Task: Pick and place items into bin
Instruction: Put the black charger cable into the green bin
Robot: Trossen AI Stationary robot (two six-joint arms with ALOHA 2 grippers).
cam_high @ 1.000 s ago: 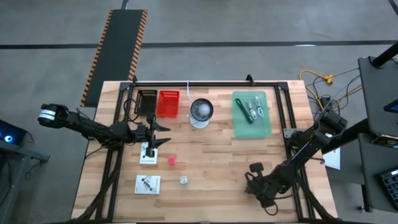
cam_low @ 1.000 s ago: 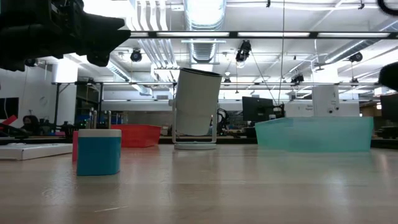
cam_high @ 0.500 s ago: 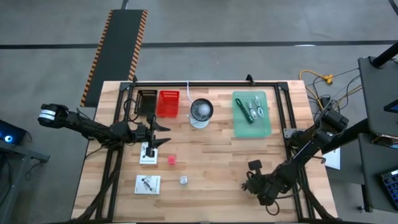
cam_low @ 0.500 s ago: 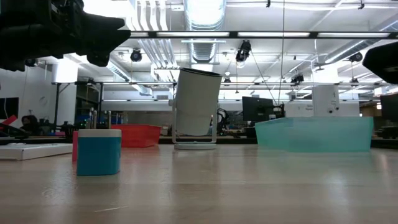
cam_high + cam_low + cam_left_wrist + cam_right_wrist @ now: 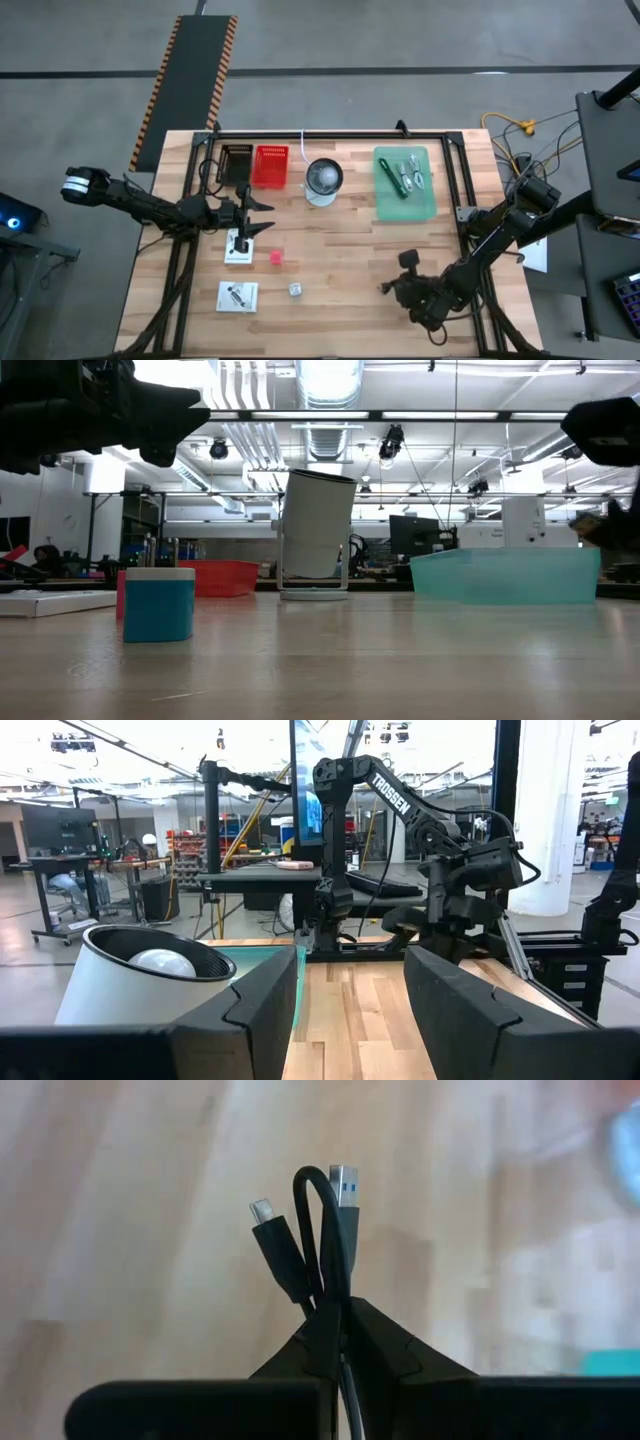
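My right gripper [image 5: 384, 288] hovers over the near right part of the table, shut on a black USB cable [image 5: 318, 1230]. My left gripper [image 5: 252, 216] is open above a white card bearing a dark part [image 5: 238, 247]. A second white card [image 5: 238, 296] lies near the front edge. A tiny red cube [image 5: 275, 257] and a tiny silver cube [image 5: 296, 289] rest on the wood. The green strip [image 5: 390, 177] and silvery metal pieces [image 5: 412, 174] lie in a green tray [image 5: 425, 202]. My right gripper pinches the folded cable between its two fingers where several strands run side by side [image 5: 326, 1292]. The bend of the fold [image 5: 303, 1178], a wide plug [image 5: 343, 1184] and a small plug [image 5: 264, 1214] stick out past the fingertips. The cable is lifted clear of the table.
A red bin [image 5: 270, 166] and a dark bin [image 5: 236, 163] stand at the far left, with the round white lamp [image 5: 323, 180] beside them. A black frame rail [image 5: 330, 134] runs along the far edge. Bare wood lies mid-table [image 5: 350, 250].
My right gripper has moved a little toward the table's left, carrying the cable, and its arm has come further into the low view at the upper right. The left arm and the items on the table have stayed put.
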